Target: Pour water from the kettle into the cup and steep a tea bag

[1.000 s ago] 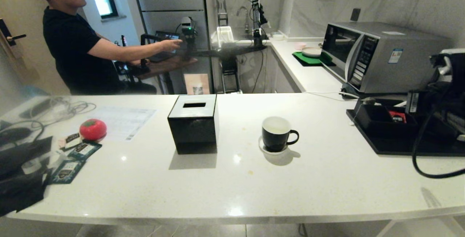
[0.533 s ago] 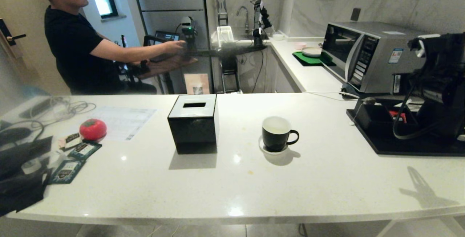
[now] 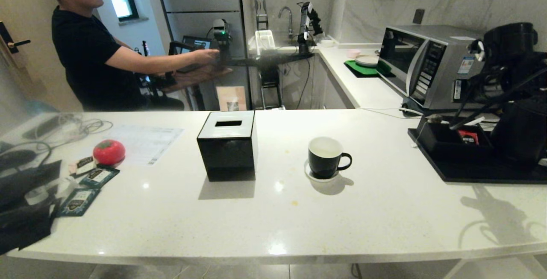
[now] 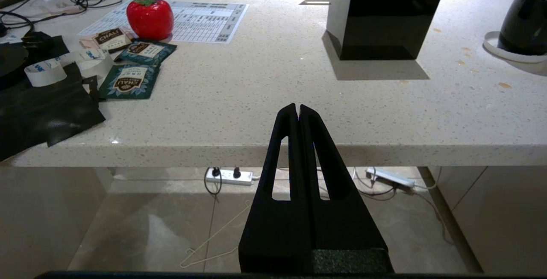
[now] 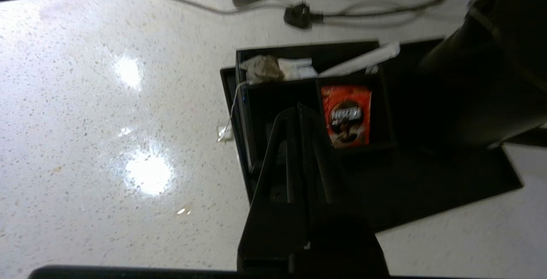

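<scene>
The black cup (image 3: 324, 158) with a white inside stands on its small saucer (image 3: 308, 172) mid-counter; no water shows in it. The black kettle (image 3: 519, 136) stands on the black tray (image 3: 470, 172) at the far right. A pale tea bag (image 5: 273, 68) lies in the back compartment of the black organizer (image 5: 243, 112), its string hanging over the rim. My right arm (image 3: 508, 44) is raised above the tray, and the right gripper (image 5: 298, 109) hangs shut and empty over the organizer. The left gripper (image 4: 298, 107) is shut, parked at the counter's front edge.
A black cube box (image 3: 228, 146) stands left of the cup. Teal sachets (image 3: 92, 183), a red tomato-shaped thing (image 3: 109, 151), papers and cables lie at the far left. A microwave (image 3: 431, 63) sits behind the tray. A red packet (image 5: 347, 116) lies in the organizer. A person (image 3: 89, 44) stands beyond the counter.
My right arm has swung in from the right edge to above the tray and kettle. The cup, the box and the left gripper have not moved.
</scene>
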